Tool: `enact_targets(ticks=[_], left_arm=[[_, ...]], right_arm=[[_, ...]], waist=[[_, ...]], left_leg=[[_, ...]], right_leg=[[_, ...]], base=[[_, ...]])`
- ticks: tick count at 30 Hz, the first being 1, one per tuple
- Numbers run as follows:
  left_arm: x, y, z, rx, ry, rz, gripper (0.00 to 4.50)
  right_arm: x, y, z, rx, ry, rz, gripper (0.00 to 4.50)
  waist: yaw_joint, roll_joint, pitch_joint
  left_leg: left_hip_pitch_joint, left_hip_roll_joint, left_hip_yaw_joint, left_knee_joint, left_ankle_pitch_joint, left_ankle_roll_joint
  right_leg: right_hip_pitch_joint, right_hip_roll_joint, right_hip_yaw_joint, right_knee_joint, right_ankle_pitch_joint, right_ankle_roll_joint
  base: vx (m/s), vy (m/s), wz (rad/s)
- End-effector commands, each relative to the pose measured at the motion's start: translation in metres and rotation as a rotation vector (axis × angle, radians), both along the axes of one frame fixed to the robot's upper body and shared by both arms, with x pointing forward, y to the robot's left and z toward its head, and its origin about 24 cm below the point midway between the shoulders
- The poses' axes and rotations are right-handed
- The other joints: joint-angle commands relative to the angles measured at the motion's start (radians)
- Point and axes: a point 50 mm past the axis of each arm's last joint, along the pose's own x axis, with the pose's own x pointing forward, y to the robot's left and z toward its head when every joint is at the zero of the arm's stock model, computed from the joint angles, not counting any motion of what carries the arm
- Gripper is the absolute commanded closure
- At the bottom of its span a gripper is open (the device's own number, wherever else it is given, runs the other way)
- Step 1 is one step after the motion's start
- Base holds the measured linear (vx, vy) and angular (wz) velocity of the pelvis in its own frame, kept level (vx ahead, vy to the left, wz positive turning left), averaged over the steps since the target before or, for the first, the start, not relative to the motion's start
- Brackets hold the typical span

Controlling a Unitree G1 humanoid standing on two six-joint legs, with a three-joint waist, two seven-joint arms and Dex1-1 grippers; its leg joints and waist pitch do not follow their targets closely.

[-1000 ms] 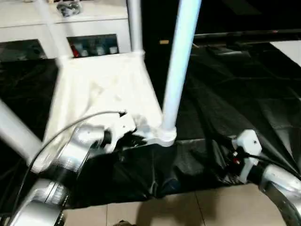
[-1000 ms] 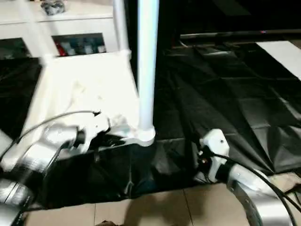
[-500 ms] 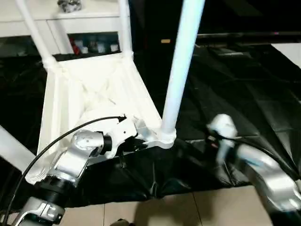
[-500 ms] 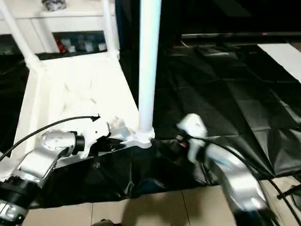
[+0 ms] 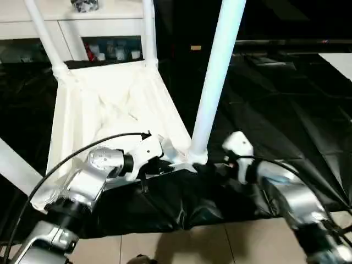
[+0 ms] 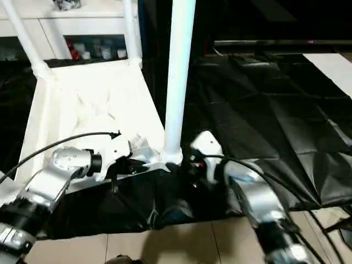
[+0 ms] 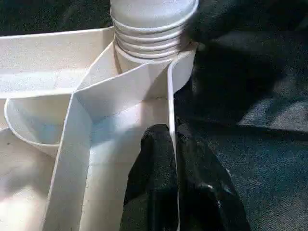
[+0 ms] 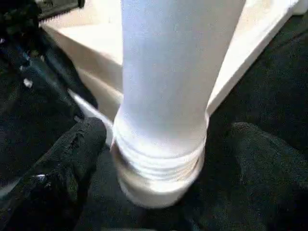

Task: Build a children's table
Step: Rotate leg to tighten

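Observation:
The white table top (image 5: 110,104) lies upside down on a black sheet, with legs standing up from its corner sockets. The near right leg (image 5: 214,82) rises from the corner closest to me; its ribbed base (image 7: 149,33) sits in the socket. My left gripper (image 5: 159,164) is shut on the table top's rim (image 7: 171,96) just beside that corner, one finger (image 7: 154,159) inside the rim and one outside. My right gripper (image 5: 206,168) is open at the leg's base, with its fingers (image 8: 72,154) on either side of the leg (image 8: 173,72).
The black sheet (image 5: 286,110) covers the work table to the right and in front. A white cabinet with glass doors (image 5: 104,25) stands behind the table. Pale floor tiles (image 5: 220,247) show at the near edge. Three other legs (image 5: 44,33) stand at the remaining corners.
My right arm has swung left across the sheet and brought its open fingers around the near right leg's base. The left gripper has kept its hold on the rim.

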Motion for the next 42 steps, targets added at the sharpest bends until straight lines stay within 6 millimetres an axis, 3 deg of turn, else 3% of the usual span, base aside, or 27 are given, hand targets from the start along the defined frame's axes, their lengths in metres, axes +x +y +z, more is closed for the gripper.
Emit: enact_targets(ticks=[1,5,20,24,27,28,30,31,32,36,38,39,42], left_arm=[[-0.001,-0.003,-0.002,-0.025,0.006,-0.027,4.49],[-0.001,-0.006,-0.002,-0.029,0.009,-0.062,4.50],[0.000,-0.004,-0.003,-0.013,0.030,-0.093,4.50],[0.006,-0.005,-0.007,-0.002,0.021,-0.021,4.50],[0.017,-0.013,-0.006,-0.024,-0.014,0.087,4.50],[0.019,-0.014,-0.005,-0.028,-0.020,0.103,4.50],[0.026,-0.023,-0.003,-0.036,-0.047,0.155,4.50],[0.029,-0.027,-0.002,-0.037,-0.064,0.179,4.50],[0.033,-0.035,0.000,-0.048,-0.077,0.202,4.50],[0.037,-0.047,0.004,-0.075,-0.095,0.238,4.50],[0.039,-0.057,0.004,-0.087,-0.101,0.250,4.50],[0.039,-0.060,0.003,-0.087,-0.106,0.250,4.50],[0.039,-0.062,0.003,-0.089,-0.110,0.246,4.50]], right_arm=[[0.003,0.002,0.000,-0.008,-0.008,0.017,0.17],[0.008,0.006,-0.001,0.000,-0.009,0.026,0.63],[0.015,0.013,-0.006,-0.006,0.007,0.074,1.71],[0.013,0.016,-0.015,-0.008,0.029,0.046,1.75],[0.016,0.019,-0.024,-0.018,0.029,-0.073,1.75],[0.016,0.019,-0.025,-0.019,0.028,-0.096,1.75],[0.017,0.025,-0.031,0.001,0.038,-0.200,1.76],[0.016,0.029,-0.033,0.012,0.049,-0.249,1.76],[0.016,0.036,-0.036,0.037,0.069,-0.323,1.76],[0.014,0.049,-0.040,0.076,0.106,-0.407,1.76],[0.011,0.067,-0.037,0.095,0.076,-0.385,1.76],[0.010,0.074,-0.034,0.101,0.055,-0.362,1.76],[0.010,0.079,-0.032,0.109,0.032,-0.339,1.06]], waist=[[0.003,-0.017,-0.064],[0.010,-0.022,-0.066],[0.014,-0.020,-0.063],[0.015,-0.020,-0.060],[0.013,-0.024,-0.055],[0.013,-0.023,-0.052],[0.012,-0.026,-0.051],[0.012,-0.022,-0.049],[0.009,-0.023,-0.050],[0.008,-0.020,-0.050],[0.007,-0.012,-0.051],[0.007,-0.013,-0.053],[0.009,-0.014,-0.057]], left_leg=[[0.028,0.132,-0.051,-0.086,-0.122,0.058],[0.028,0.135,-0.038,-0.082,-0.103,0.063],[0.030,0.137,-0.036,-0.090,-0.168,0.017],[0.032,0.138,-0.037,-0.093,-0.203,0.002],[0.034,0.139,-0.040,-0.098,-0.256,-0.028],[0.043,0.140,-0.040,-0.099,-0.298,-0.052],[0.038,0.141,-0.048,-0.102,-0.334,-0.070],[0.047,0.142,-0.048,-0.105,-0.364,-0.088],[0.047,0.141,-0.051,-0.107,-0.394,-0.103],[0.050,0.139,-0.054,-0.112,-0.438,-0.126],[0.044,0.139,-0.056,-0.116,-0.435,-0.131],[0.048,0.137,-0.053,-0.117,-0.424,-0.131],[0.046,0.138,-0.047,-0.118,-0.370,-0.113]], right_leg=[[0.027,-0.101,0.058,-0.053,0.017,-0.331],[0.025,-0.101,0.058,-0.052,0.009,-0.327],[0.019,-0.099,0.060,-0.056,-0.051,-0.318],[0.016,-0.100,0.061,-0.061,-0.092,-0.314],[0.012,-0.103,0.064,-0.070,-0.182,-0.299],[0.004,-0.104,0.067,-0.078,-0.245,-0.287],[0.008,-0.111,0.067,-0.085,-0.314,-0.262],[-0.005,-0.105,0.069,-0.088,-0.342,-0.246],[-0.006,-0.105,0.068,-0.089,-0.360,-0.234],[-0.014,-0.107,0.070,-0.095,-0.375,-0.208],[-0.011,-0.105,0.069,-0.092,-0.338,-0.198],[-0.012,-0.103,0.068,-0.093,-0.309,-0.199],[-0.004,-0.105,0.068,-0.091,-0.229,-0.213]], base=[[0.000,0.000,0.00],[0.000,0.000,0.00],[0.000,0.000,0.00],[0.000,0.000,0.00],[0.000,0.000,0.00],[0.000,0.000,0.00],[0.000,0.000,0.00],[0.000,0.000,0.00],[0.000,0.000,0.00],[0.000,0.000,0.00],[0.000,0.000,0.00],[0.000,0.000,0.00],[0.000,0.000,0.00]])
